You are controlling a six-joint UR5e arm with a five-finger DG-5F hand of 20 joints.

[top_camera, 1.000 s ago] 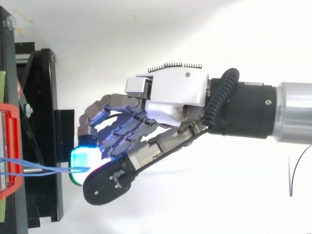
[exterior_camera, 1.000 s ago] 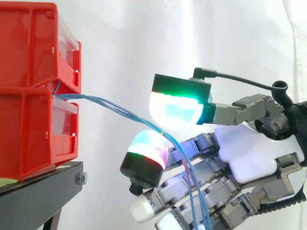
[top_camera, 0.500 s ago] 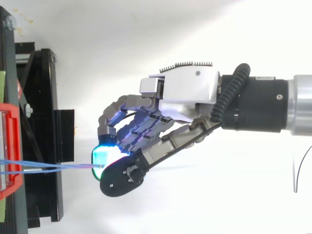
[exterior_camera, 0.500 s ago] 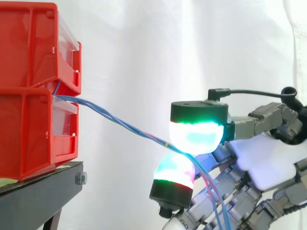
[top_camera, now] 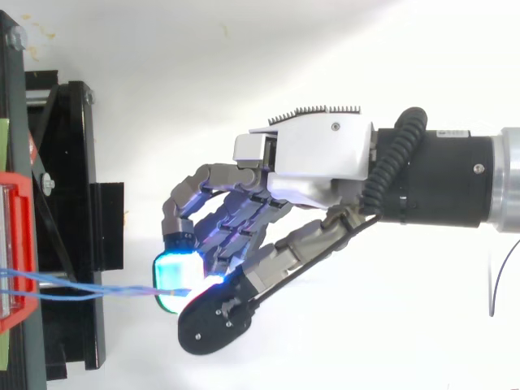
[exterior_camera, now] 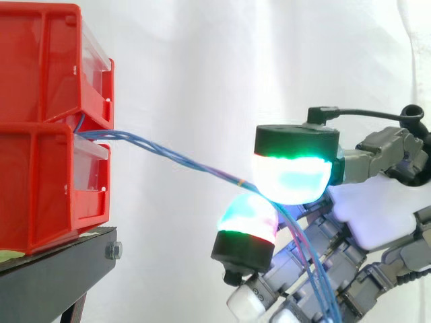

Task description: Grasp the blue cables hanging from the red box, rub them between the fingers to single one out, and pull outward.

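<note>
A white curtain [exterior_camera: 236, 60] fills the background of the side view. At the left of that frame, two red plastic bins [exterior_camera: 40, 128] with clear front panels are stacked one on the other. They sit on a black metal stand [exterior_camera: 54, 269], which runs along the left edge of the top view.

A silver and black robot arm [top_camera: 455, 183] enters the top view from the right edge at mid height. It ends in a grey and white robot hand [top_camera: 313, 158] reaching left, with its curled fingers well apart from the bins. In the side view the robot hand [exterior_camera: 374, 215] takes up the lower right of the frame.

Two thick glowing pads meet near the centre of the side view. The upper pad [exterior_camera: 293, 178] shines white and cyan under a green band; the lower pad [exterior_camera: 248, 219] shows cyan above red.

The robot hand is clamped on a bundle of thin blue cables [exterior_camera: 175, 160], pinched between these two pads. The cables come out of the gap between the upper and lower bin, at the bins' front. The loosely twisted strands slope down to the right and carry a small yellow mark [exterior_camera: 241, 182] just before the pads. Past the pinch they drop across the fingers to the bottom edge. In the top view the cables [top_camera: 89, 288] are separate strands at the left edge that converge at the pads.
</note>
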